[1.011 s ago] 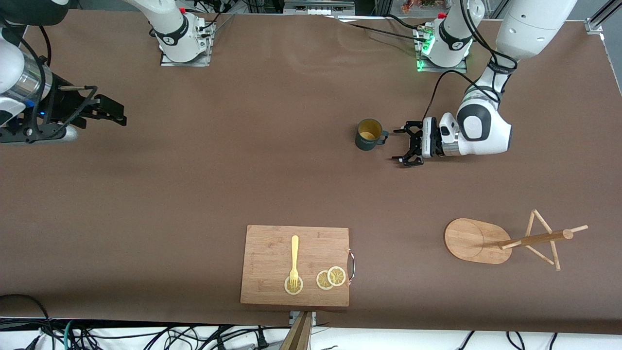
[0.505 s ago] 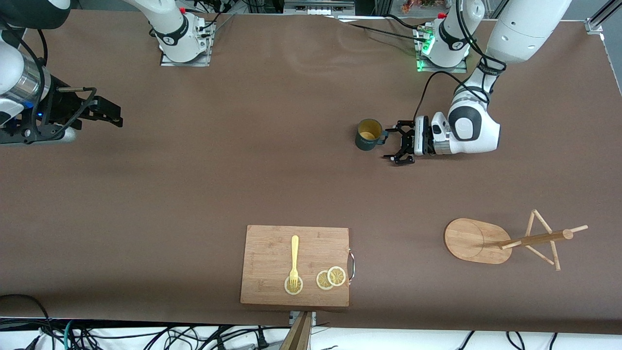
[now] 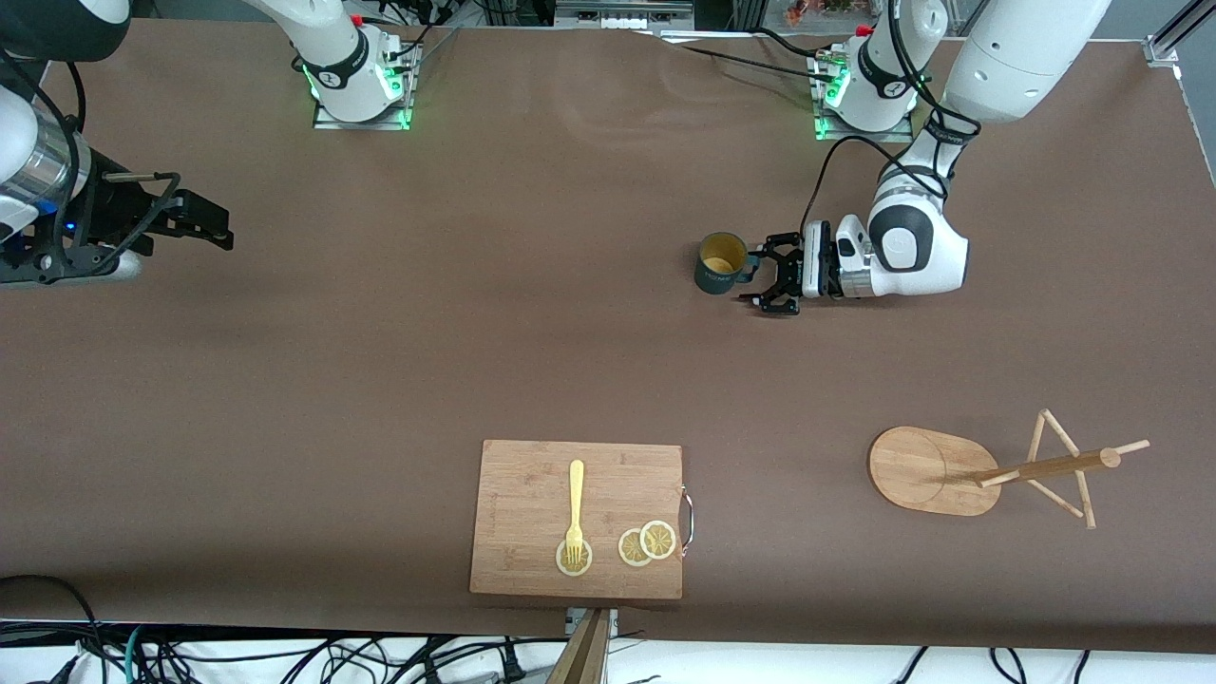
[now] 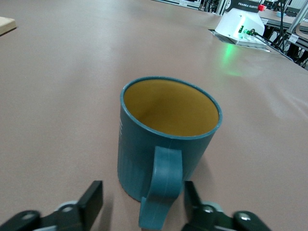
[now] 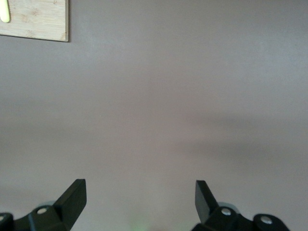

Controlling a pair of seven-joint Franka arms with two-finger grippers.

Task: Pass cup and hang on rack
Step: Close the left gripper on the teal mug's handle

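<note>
Cup (image 3: 720, 263) stands upright on the counter (image 3: 475, 332), toward the left arm's end. Your left gripper (image 3: 760, 277) straddles the handle, jaws partly open, no grip made. Right gripper (image 3: 204, 220) waits over bare counter, jaws wide. Risk: close off-centre and the handle may slip, turning or tipping the cup. Rack (image 3: 988, 470) stands nearer the front camera.

A wide bench (image 3: 475, 332) covered in matte brown sheet fills nearly the whole front view, evenly lit, with soft shadows. Along its nearer edge runs a white strip strewn with tangled black cables (image 3: 285, 655). At the edge by the arm bases stand grey aluminium frame rails (image 3: 1173, 33) and more dark cables (image 3: 446, 11).
</note>
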